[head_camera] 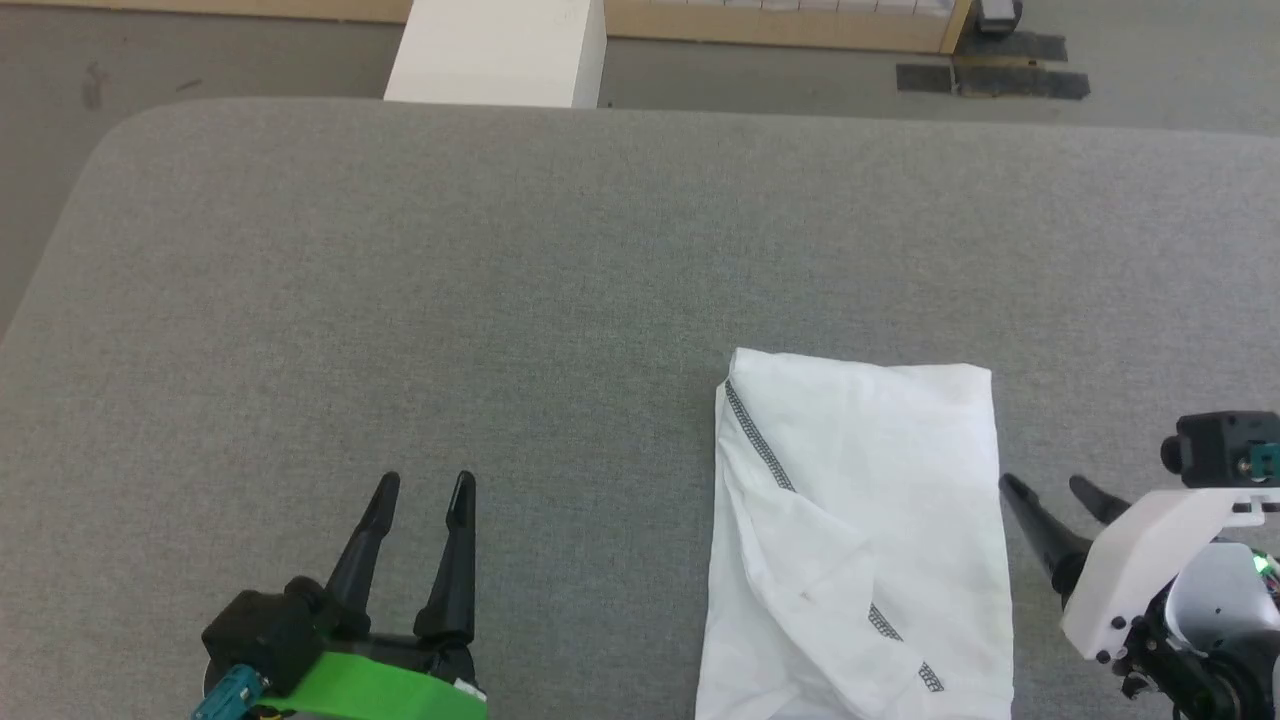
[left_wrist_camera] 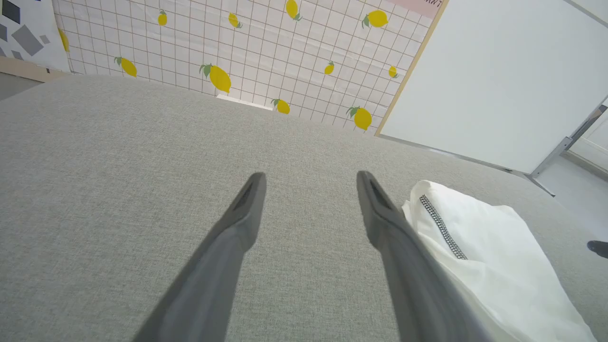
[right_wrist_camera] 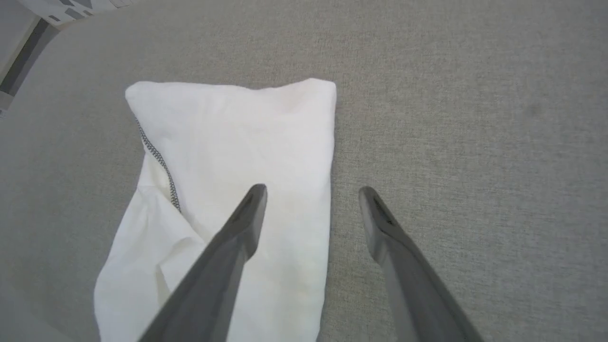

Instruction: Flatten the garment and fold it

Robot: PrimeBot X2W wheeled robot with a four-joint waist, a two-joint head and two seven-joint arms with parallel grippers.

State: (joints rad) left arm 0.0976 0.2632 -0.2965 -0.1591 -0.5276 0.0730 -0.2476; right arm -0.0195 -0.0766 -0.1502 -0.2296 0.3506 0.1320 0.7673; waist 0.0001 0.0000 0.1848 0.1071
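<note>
Presently, one broad grey fabric-covered tabletop (head_camera: 500,300) bears one white thin-fabric shirt (head_camera: 870,520), folded to a rectangle with dark zigzag stitching, at its near right. Left gripper (head_camera: 425,485): fingers spread, empty, well left of it; right gripper (head_camera: 1042,485): fingers spread, empty, just beside its right edge.

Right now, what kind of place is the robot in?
Probably a robot practice room, not a home: a big grey padded table holding a folded white shirt, a lemon-patterned backdrop behind it, and a plain white board on metal legs.
</note>
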